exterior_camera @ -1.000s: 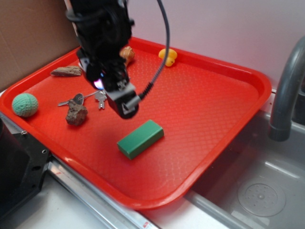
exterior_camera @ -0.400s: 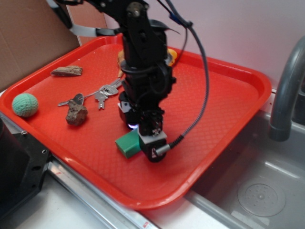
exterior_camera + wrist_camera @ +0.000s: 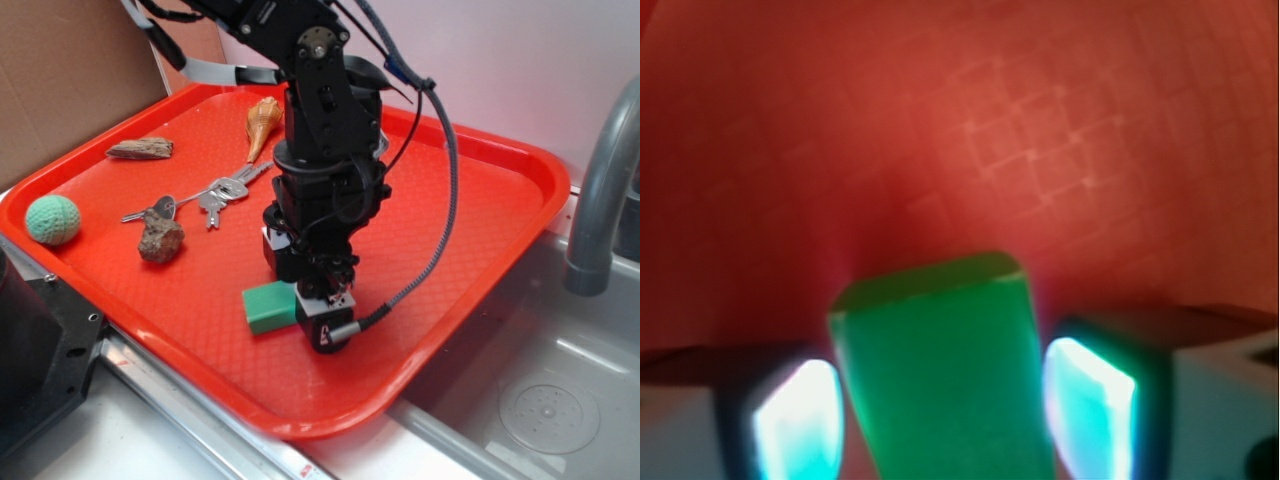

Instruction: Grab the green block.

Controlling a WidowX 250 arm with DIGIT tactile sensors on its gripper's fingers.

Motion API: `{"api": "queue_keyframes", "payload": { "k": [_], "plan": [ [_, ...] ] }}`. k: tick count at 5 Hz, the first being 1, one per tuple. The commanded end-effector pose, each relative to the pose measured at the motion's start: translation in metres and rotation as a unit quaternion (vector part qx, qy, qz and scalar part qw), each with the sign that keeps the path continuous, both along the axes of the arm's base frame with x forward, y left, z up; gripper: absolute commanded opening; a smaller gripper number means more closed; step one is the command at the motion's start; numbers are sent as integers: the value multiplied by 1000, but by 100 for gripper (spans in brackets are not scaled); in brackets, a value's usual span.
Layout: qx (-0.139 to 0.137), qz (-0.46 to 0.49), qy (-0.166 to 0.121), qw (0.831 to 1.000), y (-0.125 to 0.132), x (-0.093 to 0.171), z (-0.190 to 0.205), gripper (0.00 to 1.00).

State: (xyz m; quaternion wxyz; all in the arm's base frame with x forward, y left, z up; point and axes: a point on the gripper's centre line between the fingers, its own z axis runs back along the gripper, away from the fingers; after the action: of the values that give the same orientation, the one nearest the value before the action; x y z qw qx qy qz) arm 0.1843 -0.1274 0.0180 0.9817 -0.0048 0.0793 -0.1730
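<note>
The green block [image 3: 268,306] lies on the red tray [image 3: 530,165] near its front edge; only its left end shows beside the arm. My gripper [image 3: 315,318] is down at tray level, straddling the block. In the wrist view the block [image 3: 940,370] fills the space between my two fingers, the left finger [image 3: 795,420] and the right finger [image 3: 1090,400]. Both sit close beside its long sides, with thin slivers of gap showing. The jaws are open around the block.
On the tray's left lie a teal crocheted ball [image 3: 52,220], a brown rock [image 3: 160,240], a bunch of keys [image 3: 215,195], a piece of wood [image 3: 140,149] and a shell [image 3: 263,120]. A grey faucet [image 3: 600,190] and a sink [image 3: 540,400] are to the right.
My gripper has come from above the keys over to the block and dropped down around it. The block has turned a little, and its right part is now hidden by the gripper.
</note>
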Motion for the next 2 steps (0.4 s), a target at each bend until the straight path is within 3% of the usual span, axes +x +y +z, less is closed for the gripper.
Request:
{"api": "queue_keyframes", "payload": {
  "k": [1, 2],
  "plan": [
    [-15, -16, -40, 999, 15, -3, 27, 0],
    [-8, 34, -87, 996, 51, -10, 71, 0]
  ]
}}
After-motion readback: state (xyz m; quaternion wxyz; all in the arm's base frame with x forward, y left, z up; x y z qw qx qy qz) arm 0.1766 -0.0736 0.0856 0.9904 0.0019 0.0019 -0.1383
